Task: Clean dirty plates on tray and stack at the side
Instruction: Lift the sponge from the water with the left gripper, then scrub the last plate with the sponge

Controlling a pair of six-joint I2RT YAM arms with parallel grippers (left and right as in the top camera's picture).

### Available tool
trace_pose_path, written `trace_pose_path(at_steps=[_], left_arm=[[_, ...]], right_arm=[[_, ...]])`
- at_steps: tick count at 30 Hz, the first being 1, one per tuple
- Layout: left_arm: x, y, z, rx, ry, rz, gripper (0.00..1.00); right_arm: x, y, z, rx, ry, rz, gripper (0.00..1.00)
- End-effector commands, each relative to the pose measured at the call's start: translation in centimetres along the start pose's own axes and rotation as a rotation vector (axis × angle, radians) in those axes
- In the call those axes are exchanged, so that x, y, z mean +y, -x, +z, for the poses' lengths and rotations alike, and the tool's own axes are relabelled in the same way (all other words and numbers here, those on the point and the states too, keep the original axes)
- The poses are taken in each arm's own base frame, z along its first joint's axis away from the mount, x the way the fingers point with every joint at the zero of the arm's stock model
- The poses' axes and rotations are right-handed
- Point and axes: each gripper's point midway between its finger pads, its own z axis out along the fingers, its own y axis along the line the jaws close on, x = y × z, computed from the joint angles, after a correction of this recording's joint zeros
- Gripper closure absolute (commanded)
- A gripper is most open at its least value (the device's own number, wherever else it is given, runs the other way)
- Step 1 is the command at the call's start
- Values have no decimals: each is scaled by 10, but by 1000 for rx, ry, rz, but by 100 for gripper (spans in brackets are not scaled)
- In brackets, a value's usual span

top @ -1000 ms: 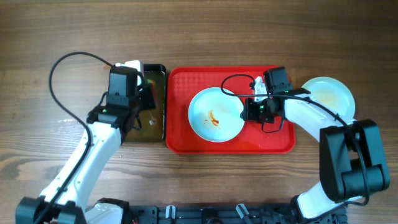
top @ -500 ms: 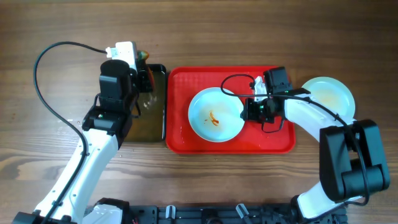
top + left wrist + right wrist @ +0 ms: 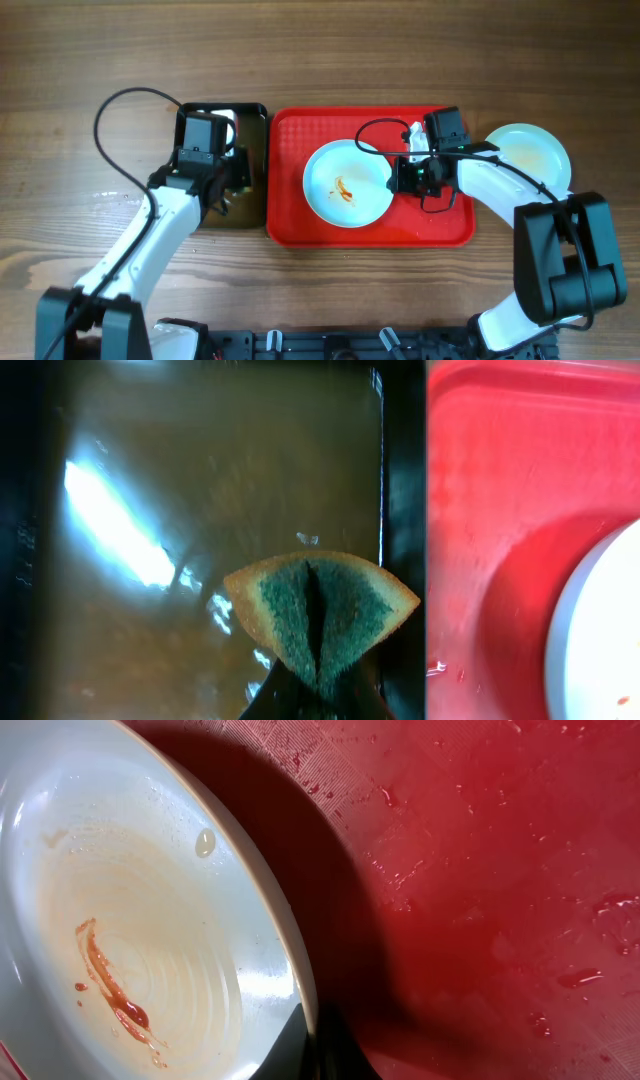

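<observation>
A pale plate (image 3: 346, 184) with an orange-red sauce smear lies on the red tray (image 3: 440, 225). My right gripper (image 3: 396, 180) is shut on this plate's right rim; the right wrist view shows the rim (image 3: 290, 935) pinched between the fingers (image 3: 318, 1045). A second plate (image 3: 530, 152) with a brownish smudge sits on the table right of the tray. My left gripper (image 3: 236, 178) is shut on a green-and-yellow sponge (image 3: 320, 610), folded between the fingers, over the black tray (image 3: 215, 215) of brownish water. A third plate is not in view.
The black tray (image 3: 200, 480) sits close against the red tray's left edge (image 3: 440, 510). Water drops lie on the red tray (image 3: 500, 870). A black cable loops from each arm. Wooden table (image 3: 320, 50) all round.
My left arm swung up past the black tray's far edge, then came back down over the black tray with the sponge. The right arm and the plates have not moved.
</observation>
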Motion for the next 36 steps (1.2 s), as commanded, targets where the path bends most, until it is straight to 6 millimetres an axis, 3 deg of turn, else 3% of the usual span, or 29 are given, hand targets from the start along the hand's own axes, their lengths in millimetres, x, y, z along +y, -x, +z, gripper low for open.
trace_pose_path(at_steps=[1, 2, 6, 11, 13, 16, 20, 22, 24, 27, 30, 34, 36], left_arm=[[-23, -6, 1, 37, -134, 10, 96], [-29, -6, 0, 39, -169, 11, 96], [-87, 1, -20, 57, -504, -73, 96], [-144, 9, -28, 26, -625, -107, 96], [-176, -4, -12, 74, -673, -135, 96], [-201, -19, 7, 125, -703, -159, 96], [-234, -57, 34, 228, -726, -193, 96], [-238, -74, 43, 267, -707, -177, 96], [-230, -77, 50, 269, -656, -189, 96], [-190, -73, 74, 212, -445, -233, 96], [-163, -58, 83, 173, -375, -282, 96], [-146, -41, 84, 135, -380, -257, 96], [-154, -36, 59, 131, -450, -148, 96]], right_arm=[[-17, -4, 6, 11, -80, -9, 95], [-17, -4, 6, 11, -80, -9, 96], [-17, -4, 6, 11, -80, -9, 96], [-17, -4, 6, 11, -80, -9, 96], [-17, -4, 6, 12, -80, -9, 96], [-17, -4, 6, 12, -80, -9, 95], [-17, -4, 6, 11, -80, -9, 96], [-17, -4, 6, 13, -81, -9, 96], [-17, -5, 6, 14, -81, -7, 96], [-17, -6, 6, 18, -82, -6, 96], [-18, -8, 6, 28, -85, -2, 96], [-19, -8, 6, 28, -89, -2, 96], [-19, -9, 6, 32, -90, 0, 96]])
